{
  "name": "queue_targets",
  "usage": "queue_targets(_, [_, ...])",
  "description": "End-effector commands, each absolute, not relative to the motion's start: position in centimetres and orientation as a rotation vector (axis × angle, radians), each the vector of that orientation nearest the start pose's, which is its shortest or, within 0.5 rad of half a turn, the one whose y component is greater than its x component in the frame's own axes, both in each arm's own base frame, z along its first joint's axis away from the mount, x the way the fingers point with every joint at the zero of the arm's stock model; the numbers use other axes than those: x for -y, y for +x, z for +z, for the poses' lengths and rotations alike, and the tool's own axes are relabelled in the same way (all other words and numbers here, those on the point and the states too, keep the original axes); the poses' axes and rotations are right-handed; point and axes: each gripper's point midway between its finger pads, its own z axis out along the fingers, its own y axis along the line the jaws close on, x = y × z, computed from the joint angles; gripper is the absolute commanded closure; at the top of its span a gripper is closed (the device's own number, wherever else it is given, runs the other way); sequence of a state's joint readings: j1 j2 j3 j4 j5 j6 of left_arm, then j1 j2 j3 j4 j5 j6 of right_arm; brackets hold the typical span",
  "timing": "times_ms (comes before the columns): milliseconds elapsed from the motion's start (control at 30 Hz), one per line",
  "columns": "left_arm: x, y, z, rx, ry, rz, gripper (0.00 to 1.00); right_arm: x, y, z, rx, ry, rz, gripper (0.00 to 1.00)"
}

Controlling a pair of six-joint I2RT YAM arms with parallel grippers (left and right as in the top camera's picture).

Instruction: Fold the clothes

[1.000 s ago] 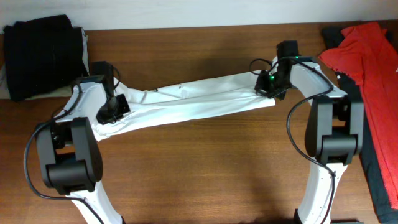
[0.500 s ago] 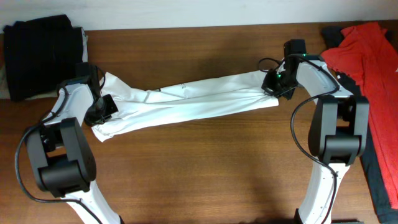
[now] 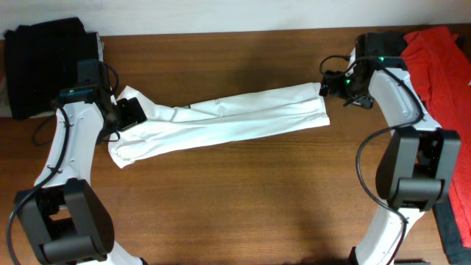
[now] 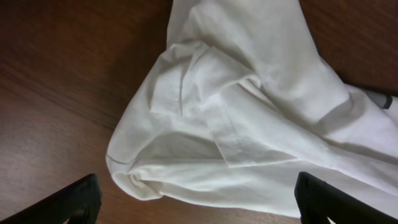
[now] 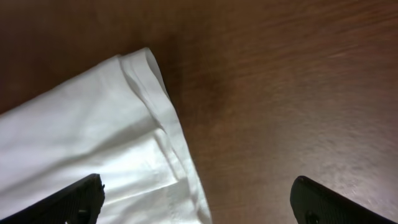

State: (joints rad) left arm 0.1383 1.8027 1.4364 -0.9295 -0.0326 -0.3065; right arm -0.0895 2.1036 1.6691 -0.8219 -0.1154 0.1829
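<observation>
Overhead view. DESK: Where is the garment, and who holds it?

FIELD: The white T-shirt (image 3: pixel 235 118) lies in a long, narrow band across the wooden worktop (image 3: pixel 243 213), well apart from the red garment (image 3: pixel 434 66) and the folded black clothes (image 3: pixel 48 66). Nobody holds it. The left end effector (image 3: pixel 129 115) hangs over the bunched left end, and the right end effector (image 3: pixel 329 85) sits just beside the hemmed right end. Both wrist views show fingers spread wide with nothing between them.

DESK: How does the cloth look?

FIELD: Soft, creased, several layers deep. The left end is rumpled, with a hemmed strip turned over on itself. The right end is flatter, its edges stacked. No print shows.

DESK: And the step in hand?

FIELD: Likely taking hold for a crosswise fold. Each end effector should pinch through every layer at a corner, low to the wood. The rumpled end wants flattening first, or the halves will not match.
</observation>
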Motion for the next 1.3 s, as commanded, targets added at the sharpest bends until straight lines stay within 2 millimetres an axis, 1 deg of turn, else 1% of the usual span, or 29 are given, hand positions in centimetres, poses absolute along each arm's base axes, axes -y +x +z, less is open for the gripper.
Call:
queue_targets(0, [-5.6, 38.9, 10.0, -2.819, -0.637, -0.011, 0.01, 1.3, 47.7, 1.9, -2.876, 0.212, 0.266, 0.01])
queue_targets(33, [-5.6, 38.8, 10.0, -2.823, -0.638, -0.01, 0.01, 0.7, 47.8, 1.5, -2.877, 0.159, 0.316, 0.01])
queue_targets(133, [-5.6, 38.8, 10.0, -2.824, -0.638, -0.01, 0.01, -2.3, 47.9, 2.4, -2.818, -0.058, 0.549, 0.01])
queue_targets(267, [-5.6, 38.8, 10.0, -2.824, -0.638, -0.01, 0.01, -4.6, 47.6, 2.7, -2.777, -0.093, 0.755, 0.01])
queue_targets(333, [-5.6, 38.7, 10.0, -2.825, -0.638, -0.01, 0.01, -5.2, 47.0, 2.2, -2.797, -0.085, 0.814, 0.01])
queue_targets(367, [-5.6, 38.8, 10.0, -2.824, -0.638, -0.01, 0.01, -5.2, 46.6, 1.7, -2.818, -0.075, 0.822, 0.04])
queue_targets(400, [-5.6, 38.7, 10.0, -2.825, -0.638, -0.01, 0.01, -5.2, 46.5, 1.5, -2.823, -0.071, 0.824, 0.15])
queue_targets(467, [-5.6, 38.8, 10.0, -2.824, -0.638, -0.01, 0.01, -5.2, 46.5, 1.5, -2.825, -0.065, 0.825, 0.43])
queue_targets(500, [-5.6, 38.8, 10.0, -2.824, -0.638, -0.01, 0.01, -5.2, 46.6, 1.5, -2.821, -0.067, 0.821, 0.64])
queue_targets(533, [-5.6, 38.8, 10.0, -2.824, -0.638, -0.01, 0.01, -5.0, 46.6, 1.4, -2.826, -0.065, 0.807, 0.71])
queue_targets(567, [-5.6, 38.8, 10.0, -2.824, -0.638, -0.01, 0.01, -4.6, 46.6, 1.2, -2.84, -0.054, 0.77, 0.82])
queue_targets(600, [-5.6, 38.8, 10.0, -2.824, -0.638, -0.01, 0.01, -4.0, 46.7, 1.0, -2.861, -0.001, 0.723, 0.96])
queue_targets(667, [-5.6, 38.8, 10.0, -2.824, -0.638, -0.01, 0.01, -2.1, 46.6, 0.6, -2.918, 0.145, 0.595, 0.96])
queue_targets(733, [-5.6, 38.8, 10.0, -2.825, -0.638, -0.01, 0.01, 0.0, 46.4, 1.4, -2.937, 0.29, 0.514, 0.96])
queue_targets(800, [-5.6, 38.8, 10.0, -2.825, -0.638, -0.01, 0.01, 2.6, 45.8, 2.9, -2.928, 0.456, 0.44, 0.96])
queue_targets(833, [-5.6, 38.8, 10.0, -2.825, -0.638, -0.01, 0.01, 3.5, 45.5, 3.7, -2.924, 0.492, 0.408, 0.96])
queue_targets(867, [-5.6, 38.7, 10.0, -2.825, -0.638, -0.01, 0.01, 4.5, 44.9, 4.9, -2.919, 0.515, 0.368, 0.96])
queue_targets(933, [-5.6, 38.8, 10.0, -2.824, -0.638, -0.01, 0.01, 4.7, 44.2, 7.4, -2.898, 0.518, 0.366, 0.96])
queue_targets(1000, [-5.6, 38.8, 10.0, -2.822, -0.638, -0.011, 0.01, 3.6, 43.5, 9.7, -2.889, 0.473, 0.366, 0.96])
queue_targets(1033, [-5.6, 38.8, 10.0, -2.821, -0.638, -0.011, 0.01, 3.0, 43.3, 10.4, -2.888, 0.449, 0.372, 0.96])
queue_targets(1067, [-5.6, 38.8, 10.0, -2.821, -0.638, -0.011, 0.01, 1.3, 43.1, 11.3, -2.888, 0.391, 0.379, 0.96])
queue_targets(1133, [-5.6, 38.8, 10.0, -2.821, -0.637, -0.011, 0.01, -1.4, 43.2, 11.7, -2.893, 0.302, 0.397, 0.96])
queue_targets(1200, [-5.6, 38.8, 10.0, -2.821, -0.638, -0.011, 0.01, -5.0, 43.6, 11.6, -2.888, 0.175, 0.41, 0.96])
queue_targets(1267, [-5.6, 38.8, 10.0, -2.822, -0.638, -0.011, 0.01, -7.9, 43.6, 11.6, -2.886, 0.108, 0.421, 0.96])
